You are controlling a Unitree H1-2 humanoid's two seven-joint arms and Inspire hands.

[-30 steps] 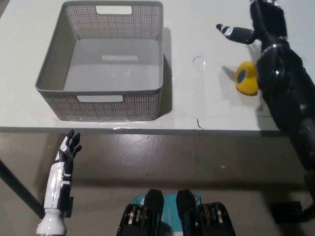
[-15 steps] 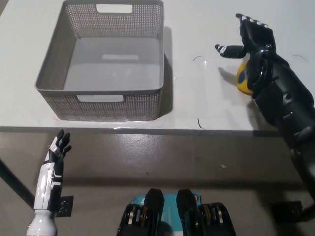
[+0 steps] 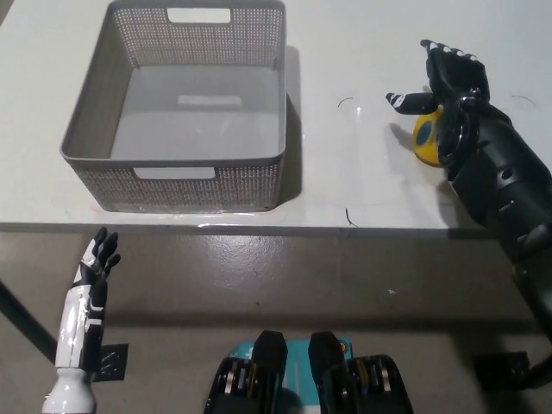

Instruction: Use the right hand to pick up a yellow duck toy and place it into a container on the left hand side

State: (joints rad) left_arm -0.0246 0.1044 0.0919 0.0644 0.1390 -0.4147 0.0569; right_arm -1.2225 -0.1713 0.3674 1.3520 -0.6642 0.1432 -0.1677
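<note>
Over the yellow duck toy (image 3: 425, 138) my right hand (image 3: 450, 82) hovers spread, grasping nothing; I'd lower squarely before closing, then carry it to the basket (image 3: 90, 168).

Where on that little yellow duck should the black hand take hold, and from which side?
Probably around the yellow duck's rounded body, coming down from above: it sits alone on the white table, partly hidden under the right hand, whose fingers are spread open over it.

White table (image 3: 362, 185) — grey mesh basket (image 3: 185, 177) left, yellow duck toy (image 3: 424, 138) right
</note>
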